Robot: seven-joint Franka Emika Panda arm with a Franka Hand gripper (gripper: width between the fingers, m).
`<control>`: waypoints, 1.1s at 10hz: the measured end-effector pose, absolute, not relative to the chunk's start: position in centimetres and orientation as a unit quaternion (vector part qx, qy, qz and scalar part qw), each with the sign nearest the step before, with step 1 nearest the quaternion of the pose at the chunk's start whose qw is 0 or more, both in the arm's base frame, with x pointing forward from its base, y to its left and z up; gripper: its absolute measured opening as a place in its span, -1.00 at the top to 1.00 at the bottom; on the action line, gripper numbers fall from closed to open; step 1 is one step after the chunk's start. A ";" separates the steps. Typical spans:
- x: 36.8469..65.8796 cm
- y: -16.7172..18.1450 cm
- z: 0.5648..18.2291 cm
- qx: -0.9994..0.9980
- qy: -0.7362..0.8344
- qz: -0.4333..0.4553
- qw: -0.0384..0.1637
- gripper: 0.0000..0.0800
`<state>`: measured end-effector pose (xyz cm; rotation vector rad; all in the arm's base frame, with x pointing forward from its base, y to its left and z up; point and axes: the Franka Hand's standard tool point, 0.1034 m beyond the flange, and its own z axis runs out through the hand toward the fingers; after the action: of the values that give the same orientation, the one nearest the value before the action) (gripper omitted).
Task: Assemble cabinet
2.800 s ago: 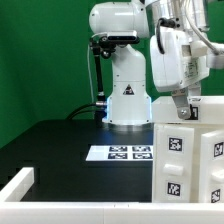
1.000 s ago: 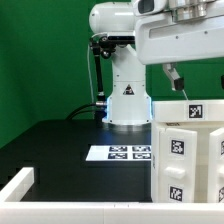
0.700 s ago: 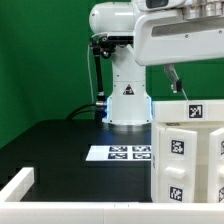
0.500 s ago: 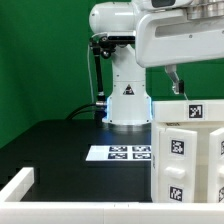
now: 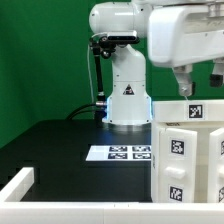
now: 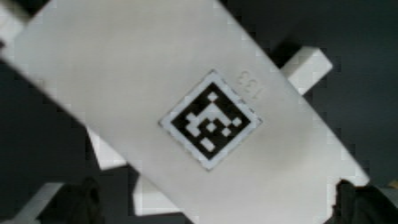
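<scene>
- White plastic cabinet (image 5: 187, 150) stands tall at the desk's (image 5: 60, 150) 4 o'clock corner in the exterior view, tags on its faces.
- Its tagged top (image 6: 196, 100) lies straight below the hand (image 5: 200, 88); the long axis runs diagonally in the wrist view.
- The hand hovers at 12 o'clock above, released and grasping nothing.

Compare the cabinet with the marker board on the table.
The cabinet is a tall box-like body standing upright at the exterior view's right; the marker board is a thin sheet lying flat on the black table. The cabinet shows tags on several faces; the marker board shows them only on top. Both are white with black-and-white tags.
</scene>
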<state>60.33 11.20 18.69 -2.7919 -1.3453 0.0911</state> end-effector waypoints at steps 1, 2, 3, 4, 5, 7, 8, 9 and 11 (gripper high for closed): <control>60.2 11.7 18.6 -0.889 -0.457 0.032 0.012 -0.62; 60.2 11.6 18.6 -0.874 -0.485 0.032 0.012 -0.62; 60.2 11.4 18.6 -0.864 -0.502 0.032 0.012 -0.62; 60.3 11.2 18.6 -0.844 -0.535 0.032 0.012 -0.62; 60.3 11.1 18.5 -0.817 -0.576 0.028 0.011 -0.62; 59.8 10.3 17.5 -0.738 -0.674 0.025 0.000 -0.62; 59.3 10.1 16.8 -0.727 -0.686 0.029 0.000 -0.62; 59.2 10.3 16.6 -0.729 -0.683 0.030 0.001 -0.62; 59.3 10.4 16.7 -0.731 -0.682 0.024 -0.003 -0.62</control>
<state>59.31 10.39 16.67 -2.3011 -2.1463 0.0742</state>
